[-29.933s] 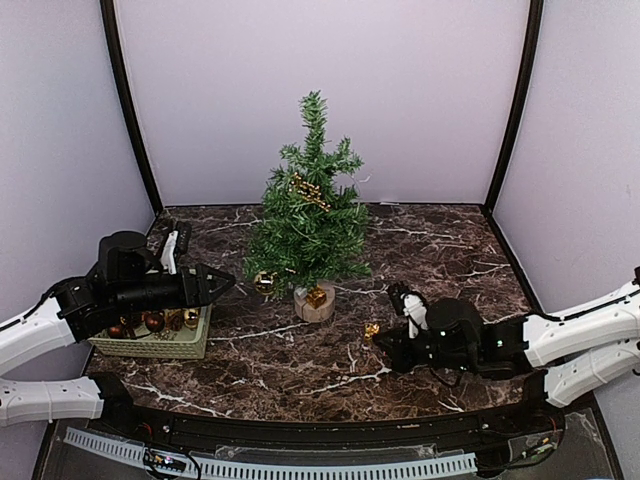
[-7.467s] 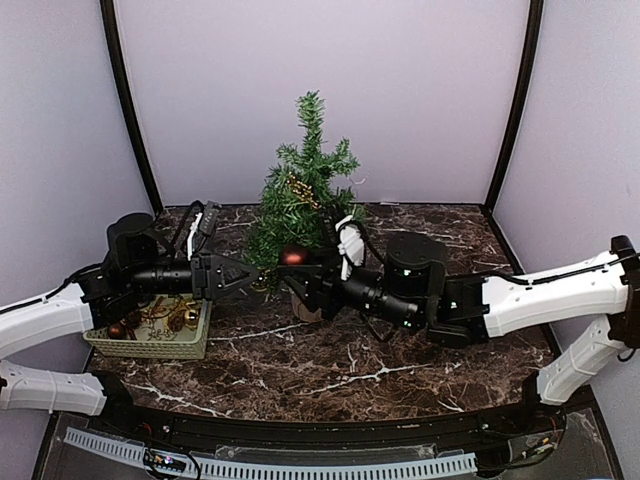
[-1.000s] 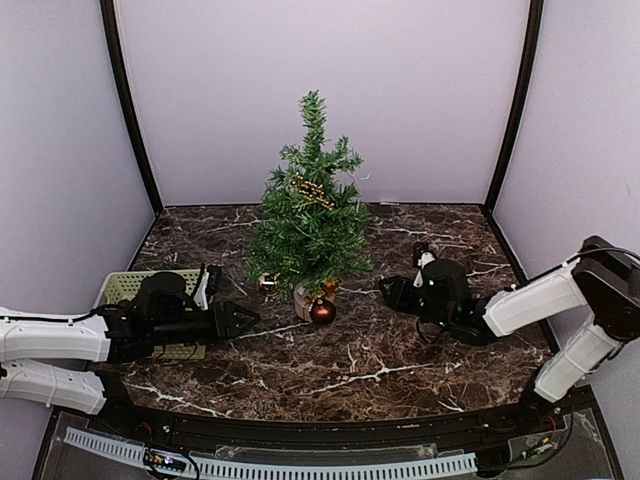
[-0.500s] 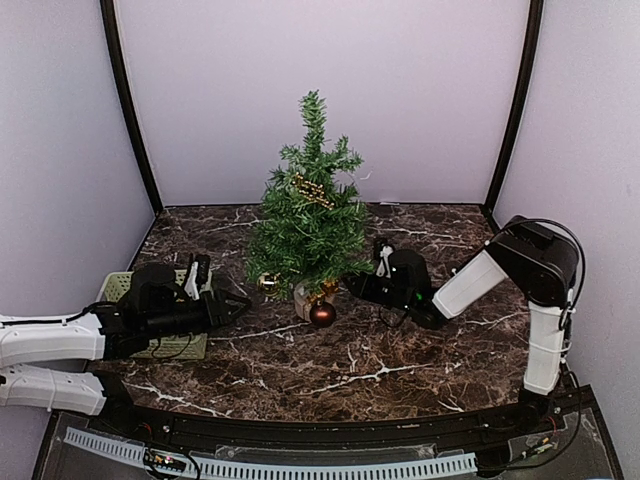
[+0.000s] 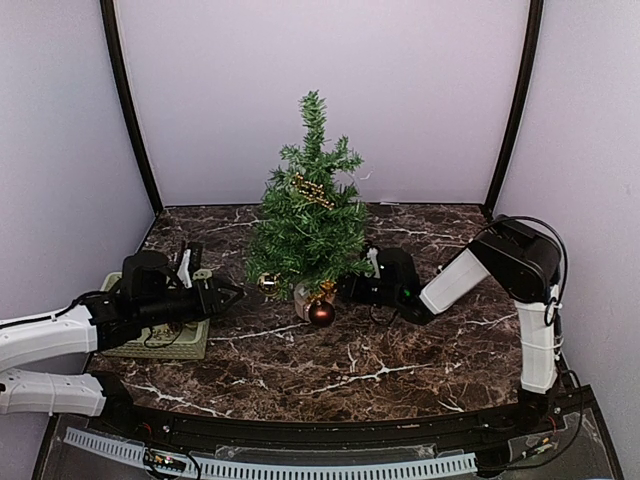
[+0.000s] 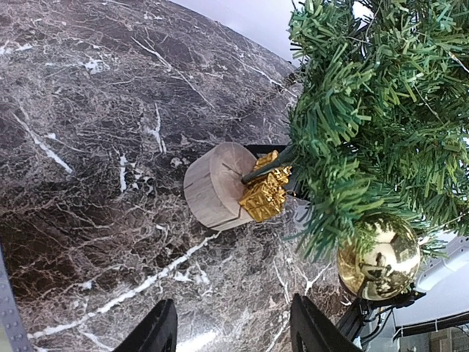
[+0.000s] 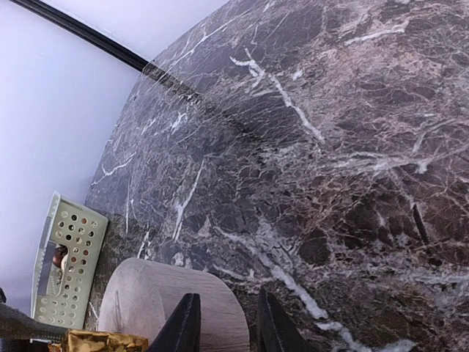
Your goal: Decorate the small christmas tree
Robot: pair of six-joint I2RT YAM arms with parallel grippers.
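Observation:
The small christmas tree (image 5: pixel 310 215) stands mid-table on its pale stump base (image 5: pixel 306 299). It carries a gold bead garland (image 5: pixel 312 190), a gold ball (image 5: pixel 265 283) low on the left and a gold gift box (image 5: pixel 322 292) at the trunk. A brown-red ball (image 5: pixel 321 314) hangs from the tree in front of the base. My left gripper (image 5: pixel 234 293) is open and empty, left of the tree; its view shows the stump (image 6: pixel 216 185), gift box (image 6: pixel 265 194) and gold ball (image 6: pixel 379 257). My right gripper (image 5: pixel 346 288) is open and empty, just right of the stump (image 7: pixel 157 301).
A pale green perforated basket (image 5: pixel 150 342) with more ornaments sits at the left edge, mostly under my left arm; it also shows in the right wrist view (image 7: pixel 67 268). Dark marble table, lilac walls on three sides.
My right gripper has slid left across the table up to the tree's base. My left gripper has come down a little at the tree's lower left. The brown-red ball now hangs from the tree.

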